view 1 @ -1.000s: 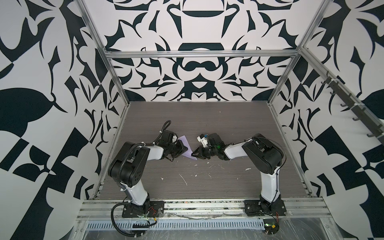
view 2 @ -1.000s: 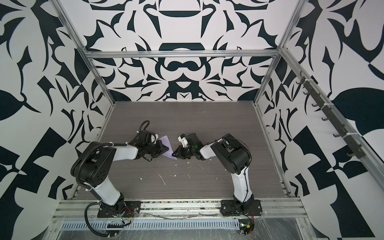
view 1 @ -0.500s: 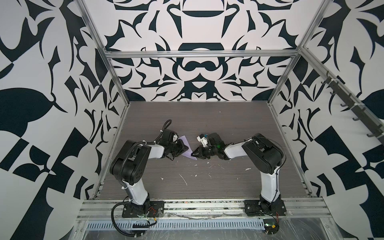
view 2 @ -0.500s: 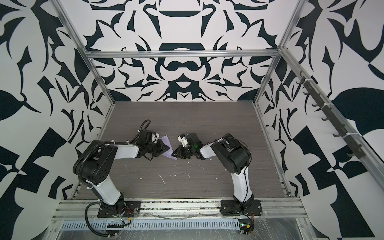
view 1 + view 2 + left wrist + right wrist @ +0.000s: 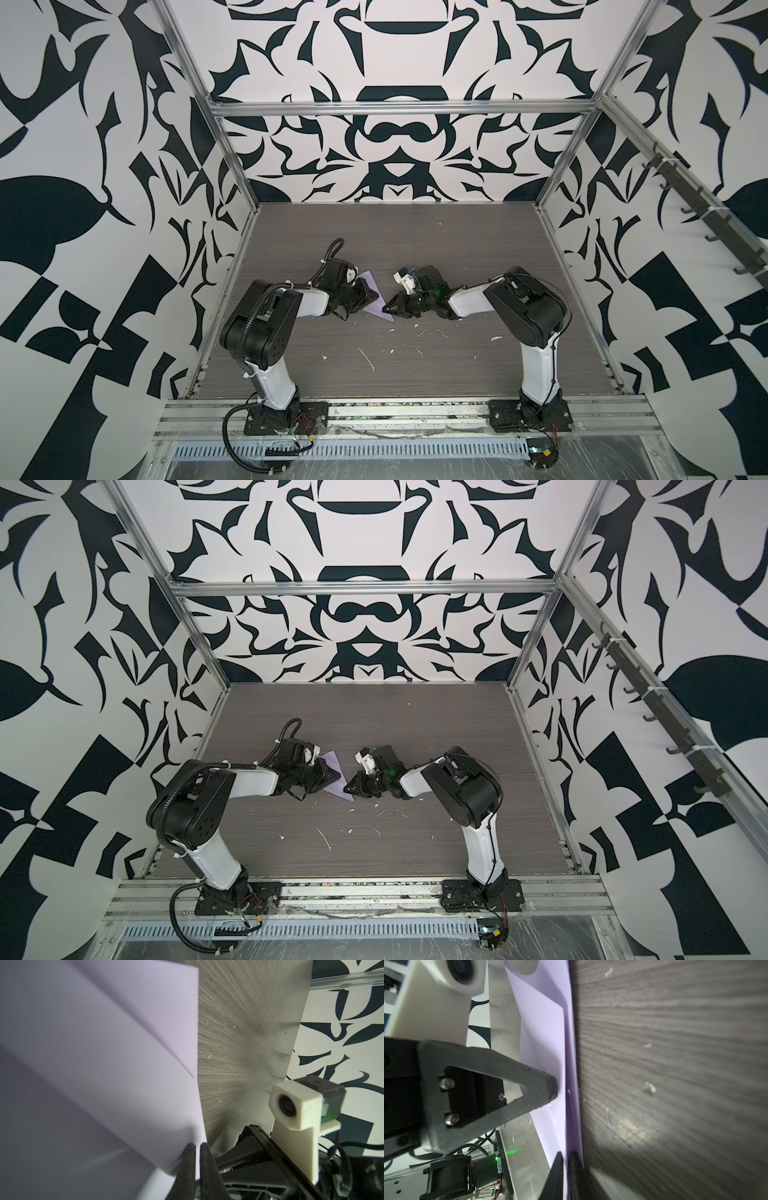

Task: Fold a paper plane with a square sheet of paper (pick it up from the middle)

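The lilac sheet of paper (image 5: 375, 309) (image 5: 335, 790) is folded along lengthwise creases into a slim pointed shape. It is held low over the grey table between the two arms, in both top views. My left gripper (image 5: 374, 296) (image 5: 337, 776) is shut on one edge of it. The left wrist view shows the paper (image 5: 104, 1053) running between that gripper's tips (image 5: 195, 1146). My right gripper (image 5: 386, 310) (image 5: 347, 788) is shut on its pointed near end. In the right wrist view the paper (image 5: 546, 1043) passes between the right gripper's tips (image 5: 565, 1154), and the left gripper's finger (image 5: 542, 1088) presses against its face.
Small white flecks (image 5: 370, 358) lie scattered on the table in front of the grippers. Metal frame posts (image 5: 232, 166) and patterned walls close in the table on three sides. A rail of hooks (image 5: 706, 216) runs along the right wall. The right arm's white camera (image 5: 295, 1107) sits close by.
The left arm has shifted slightly. Both grippers keep their hold on the paper, which stays in about the same place.
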`<action>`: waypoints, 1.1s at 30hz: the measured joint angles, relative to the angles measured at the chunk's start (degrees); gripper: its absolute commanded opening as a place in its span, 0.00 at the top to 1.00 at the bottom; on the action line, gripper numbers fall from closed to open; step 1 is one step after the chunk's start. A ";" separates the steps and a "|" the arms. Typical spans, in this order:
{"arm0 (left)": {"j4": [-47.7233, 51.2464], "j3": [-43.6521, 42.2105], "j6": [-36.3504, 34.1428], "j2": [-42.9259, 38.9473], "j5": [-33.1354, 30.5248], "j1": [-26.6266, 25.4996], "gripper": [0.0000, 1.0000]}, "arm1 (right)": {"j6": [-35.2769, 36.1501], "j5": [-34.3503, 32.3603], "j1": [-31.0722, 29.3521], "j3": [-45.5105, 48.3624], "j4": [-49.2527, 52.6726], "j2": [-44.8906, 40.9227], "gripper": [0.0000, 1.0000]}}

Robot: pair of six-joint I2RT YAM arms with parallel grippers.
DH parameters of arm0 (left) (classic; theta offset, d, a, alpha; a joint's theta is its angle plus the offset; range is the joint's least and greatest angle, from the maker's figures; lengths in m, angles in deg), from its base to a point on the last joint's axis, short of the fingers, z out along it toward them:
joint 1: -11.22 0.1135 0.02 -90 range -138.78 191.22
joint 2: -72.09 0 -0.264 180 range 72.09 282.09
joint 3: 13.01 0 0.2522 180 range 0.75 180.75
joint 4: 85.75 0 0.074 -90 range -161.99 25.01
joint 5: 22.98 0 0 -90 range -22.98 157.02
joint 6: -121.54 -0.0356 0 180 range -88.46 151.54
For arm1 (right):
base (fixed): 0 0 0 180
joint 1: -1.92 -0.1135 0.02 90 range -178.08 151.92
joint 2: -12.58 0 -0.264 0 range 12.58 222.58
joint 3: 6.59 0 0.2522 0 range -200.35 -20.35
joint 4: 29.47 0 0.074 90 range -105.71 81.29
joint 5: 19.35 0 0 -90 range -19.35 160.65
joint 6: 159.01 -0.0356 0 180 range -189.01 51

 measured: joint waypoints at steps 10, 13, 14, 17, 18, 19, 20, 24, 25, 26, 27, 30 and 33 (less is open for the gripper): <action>0.15 0.50 -0.83 1.05 0.31 0.00 0.90 | 0.26 0.17 0.07 -0.04 0.09 0.11 0.87; 0.17 0.50 -1.05 1.05 0.31 0.00 0.91 | 0.35 0.28 0.11 -0.20 0.39 0.13 0.87; 0.17 0.50 -1.11 1.11 0.28 0.00 0.91 | 0.37 0.31 0.11 -0.24 0.46 0.13 0.87; 0.33 0.50 -1.29 1.27 0.17 0.00 0.92 | 0.39 0.31 0.13 -0.33 0.70 0.13 0.86; 0.48 0.50 -1.31 1.27 0.09 0.00 0.92 | 0.42 0.33 0.13 -0.42 0.87 0.09 0.86; 0.66 0.50 -1.33 1.31 0.04 0.00 0.92 | 0.44 0.31 0.13 -0.57 1.22 0.02 0.85; 0.83 0.50 -1.33 1.36 0.00 0.00 0.92 | 0.61 0.24 0.11 -0.79 1.79 -0.11 0.85; 1.11 0.50 -1.42 1.57 0.02 0.00 0.92 | 1.33 0.22 0.07 -1.29 4.57 -0.96 0.84; 1.11 0.50 -1.49 1.57 0.02 0.00 0.92 | 1.55 0.24 0.07 -1.29 5.81 -1.42 0.84; 1.11 0.50 -1.51 1.57 0.00 0.00 0.92 | 1.73 0.20 0.07 -1.29 7.02 -1.88 0.84; 1.11 0.50 -1.53 1.60 0.00 0.00 0.92 | 1.88 0.11 0.09 -1.29 7.96 -2.25 0.84; 1.09 0.50 -1.53 1.64 0.02 0.00 0.92 | 2.14 -0.24 0.07 -1.29 11.08 -3.74 0.83; 1.03 0.50 -1.55 1.73 0.07 0.00 0.92 | 2.29 -0.39 0.07 -1.29 13.35 -4.98 0.82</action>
